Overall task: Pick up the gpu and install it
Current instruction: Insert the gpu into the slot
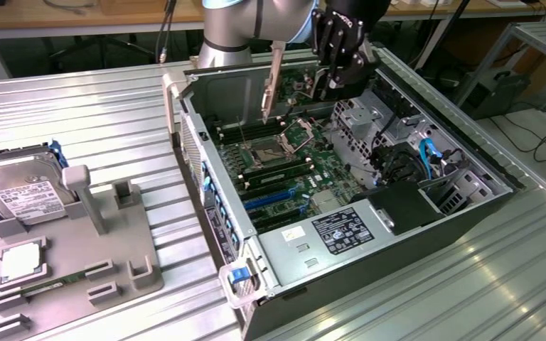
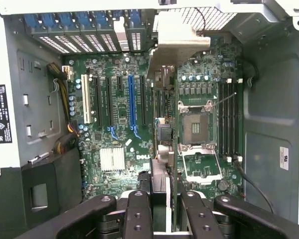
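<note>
The open computer case [image 1: 401,234] holds a motherboard [image 1: 287,167] with an empty CPU socket [image 1: 271,150]. Above that motherboard, the gripper [image 1: 325,74] hangs, clamped on the gpu [image 1: 273,78], held edge-on over the case.

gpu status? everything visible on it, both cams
The gpu is off the tray and held in the gripper, hanging above the open PC case over the motherboard. In the exterior view its metal bracket shows as a thin, pale, near-vertical strip, tilted slightly, its lower end just above the board and touching nothing there. In the wrist view it is seen edge-on between the fingers: a thin card with dark components and a silver metal bracket at the far end. It is not yet seated in a slot.
</note>
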Controlling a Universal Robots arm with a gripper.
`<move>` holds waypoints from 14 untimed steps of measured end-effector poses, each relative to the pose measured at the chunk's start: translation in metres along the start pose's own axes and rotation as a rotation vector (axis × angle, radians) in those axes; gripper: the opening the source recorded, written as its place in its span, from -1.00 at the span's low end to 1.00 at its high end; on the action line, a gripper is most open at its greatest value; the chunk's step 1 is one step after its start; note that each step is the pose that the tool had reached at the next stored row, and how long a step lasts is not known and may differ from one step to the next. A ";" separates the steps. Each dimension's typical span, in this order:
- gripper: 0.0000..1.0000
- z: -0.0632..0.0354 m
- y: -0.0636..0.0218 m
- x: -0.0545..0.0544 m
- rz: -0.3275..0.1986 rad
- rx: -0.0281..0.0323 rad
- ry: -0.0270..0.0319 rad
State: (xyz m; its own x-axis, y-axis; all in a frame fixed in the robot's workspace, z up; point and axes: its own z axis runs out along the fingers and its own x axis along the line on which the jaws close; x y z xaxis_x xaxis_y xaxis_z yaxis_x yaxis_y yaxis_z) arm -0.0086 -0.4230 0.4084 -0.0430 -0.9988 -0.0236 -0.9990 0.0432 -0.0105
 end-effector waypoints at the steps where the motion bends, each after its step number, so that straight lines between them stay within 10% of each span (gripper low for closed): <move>1: -0.44 0.0004 0.0004 0.000 -0.001 0.0016 -0.0001; 14: -0.44 0.0039 0.0031 0.000 -0.007 0.0021 -0.0052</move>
State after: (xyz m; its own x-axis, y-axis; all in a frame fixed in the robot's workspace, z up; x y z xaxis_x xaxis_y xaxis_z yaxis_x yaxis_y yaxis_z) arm -0.0117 -0.4232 0.4045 -0.0357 -0.9989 -0.0287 -0.9993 0.0361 -0.0128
